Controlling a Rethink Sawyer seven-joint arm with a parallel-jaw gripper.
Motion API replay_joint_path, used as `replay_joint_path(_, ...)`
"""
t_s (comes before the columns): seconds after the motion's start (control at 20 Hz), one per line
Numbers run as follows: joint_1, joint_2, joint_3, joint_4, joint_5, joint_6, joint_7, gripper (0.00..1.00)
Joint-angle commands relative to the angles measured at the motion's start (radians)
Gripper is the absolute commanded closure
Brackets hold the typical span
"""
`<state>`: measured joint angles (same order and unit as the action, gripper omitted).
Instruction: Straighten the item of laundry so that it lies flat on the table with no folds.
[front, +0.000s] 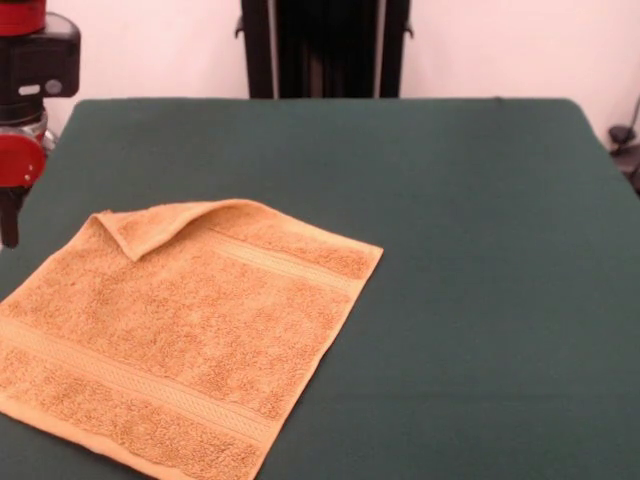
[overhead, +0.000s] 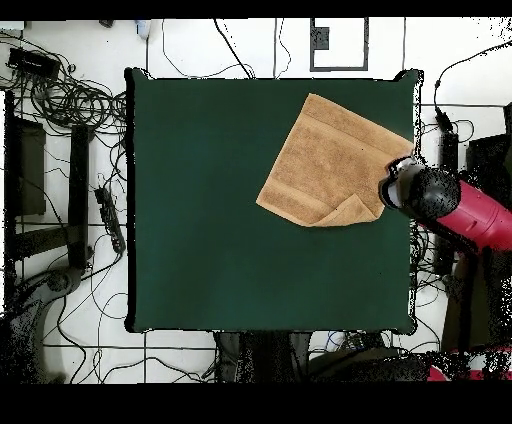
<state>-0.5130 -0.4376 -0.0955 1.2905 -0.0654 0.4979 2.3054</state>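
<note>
One towel (front: 170, 340) lies on the green bench (front: 470, 280), near a corner; its near edge is cut off in the front view. One corner is folded over onto the cloth. The arm (overhead: 455, 205) hangs beside that fold, and whether its claw is released or clenched cannot be told.

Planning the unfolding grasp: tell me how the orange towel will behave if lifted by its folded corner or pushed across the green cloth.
The towel is probably floppy: one corner already lies folded over itself, so lifted there it should drape and peel open. It looks thin, likely light. Pushed, its terry pile may catch on the table cloth and bunch rather than slide.
</note>
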Motion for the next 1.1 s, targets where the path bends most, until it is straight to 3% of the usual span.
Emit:
replay_joint_path(0.05,0.091,0.094,0.091,0.161,-0.006,-0.078,0.106,0.00)
replay_joint_path(0.4,0.149,0.113,0.056,0.189,0.031,-0.131,0.197,0.00)
replay_joint_path(1.1,0.149,0.127,0.077,0.238,0.069,-0.210,0.186,0.00)
